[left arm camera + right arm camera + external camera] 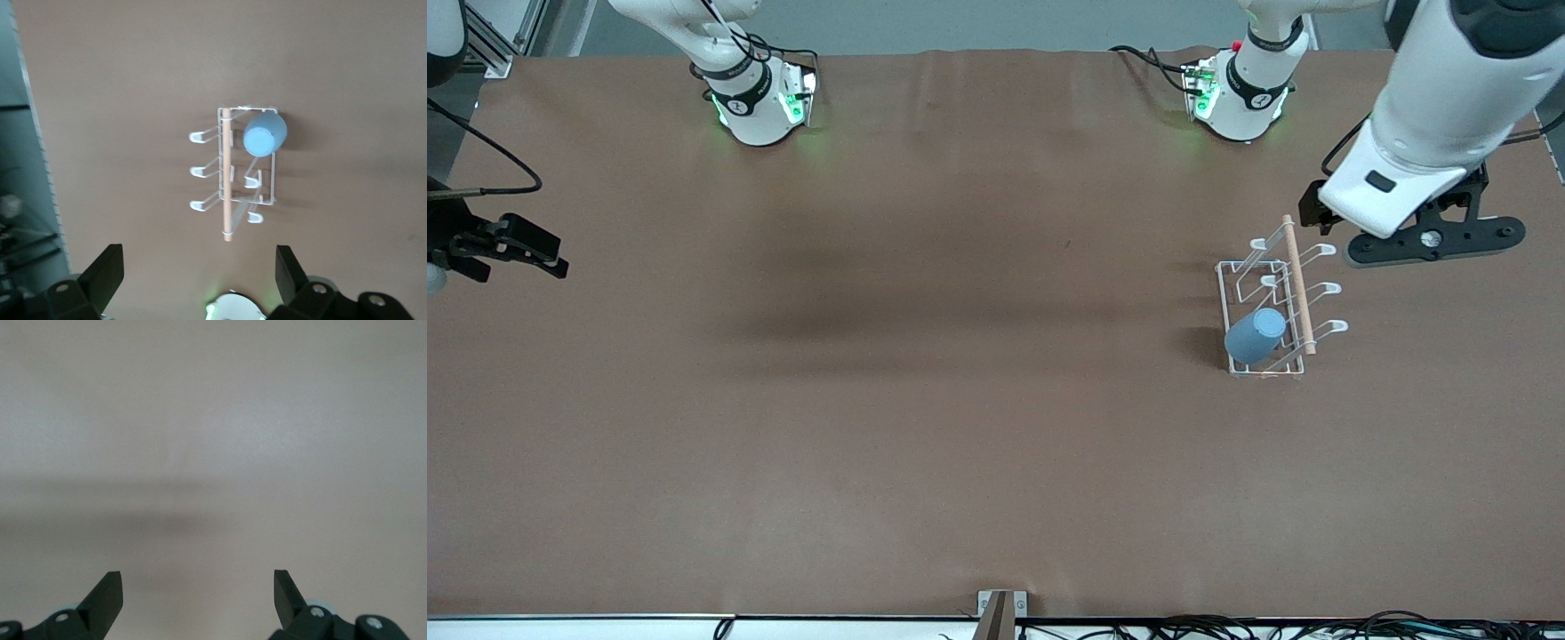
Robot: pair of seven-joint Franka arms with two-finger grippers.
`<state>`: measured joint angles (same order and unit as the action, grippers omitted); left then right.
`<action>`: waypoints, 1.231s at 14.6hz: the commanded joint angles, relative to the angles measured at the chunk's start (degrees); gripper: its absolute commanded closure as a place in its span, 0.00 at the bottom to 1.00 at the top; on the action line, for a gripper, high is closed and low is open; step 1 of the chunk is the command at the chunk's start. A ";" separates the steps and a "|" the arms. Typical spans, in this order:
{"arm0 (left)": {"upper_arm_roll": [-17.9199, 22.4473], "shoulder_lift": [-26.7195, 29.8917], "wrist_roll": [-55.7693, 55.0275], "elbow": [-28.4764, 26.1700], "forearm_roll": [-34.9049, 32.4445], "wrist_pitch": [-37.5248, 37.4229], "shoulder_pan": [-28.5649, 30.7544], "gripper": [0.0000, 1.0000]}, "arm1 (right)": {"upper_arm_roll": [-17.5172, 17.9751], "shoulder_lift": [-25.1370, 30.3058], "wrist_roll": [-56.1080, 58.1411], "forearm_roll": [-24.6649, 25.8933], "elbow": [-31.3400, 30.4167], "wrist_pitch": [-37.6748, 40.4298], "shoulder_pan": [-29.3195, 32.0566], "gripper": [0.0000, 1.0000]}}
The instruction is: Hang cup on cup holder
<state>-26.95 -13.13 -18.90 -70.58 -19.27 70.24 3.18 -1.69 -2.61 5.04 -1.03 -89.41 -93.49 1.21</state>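
Observation:
The light-blue cup (1256, 334) hangs tilted, bottom up, on a prong of the white wire cup holder (1296, 283), at the holder's end nearest the front camera. The holder stands on the table toward the left arm's end. My left gripper (1432, 238) is open and empty, up in the air beside and above the holder. In the left wrist view the cup (265, 133) and the holder (226, 180) lie well below my open left gripper (199, 257). My right gripper (547, 253) is open and empty at the right arm's end of the table; the right wrist view (198, 581) shows only bare table.
The brown table cover (960, 400) spreads wide around the holder. The two arm bases (760, 98) (1240, 93) stand along the table's edge farthest from the front camera. A small bracket (1000, 613) sits at the nearest edge.

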 commanded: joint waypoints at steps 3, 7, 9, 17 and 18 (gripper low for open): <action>6.45 7.06 0.44 -3.76 10.73 5.35 0.79 0.00 | -0.07 0.50 -0.91 -0.55 0.11 0.68 -0.25 0.00; 13.66 9.96 0.44 -7.53 16.18 7.27 -1.94 0.00 | -0.07 0.50 -0.91 -0.55 0.11 0.59 -0.25 0.00; 15.43 13.20 1.58 -12.54 18.03 10.26 -1.95 0.00 | -0.07 0.50 -0.91 -0.55 0.11 0.59 -0.25 0.00; 19.48 20.33 11.86 -24.33 20.42 15.36 -1.95 0.00 | -0.07 0.50 -0.91 -0.55 0.11 0.50 -0.25 0.00; 19.48 20.69 12.04 -24.77 20.24 15.37 -1.95 0.00 | -0.07 0.50 -0.91 -0.55 0.11 0.50 -0.33 0.00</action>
<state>-7.90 4.10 -8.38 -91.05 0.46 83.59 1.50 -1.67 -2.62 5.03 -1.03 -89.39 -93.46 1.21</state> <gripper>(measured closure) 0.000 0.000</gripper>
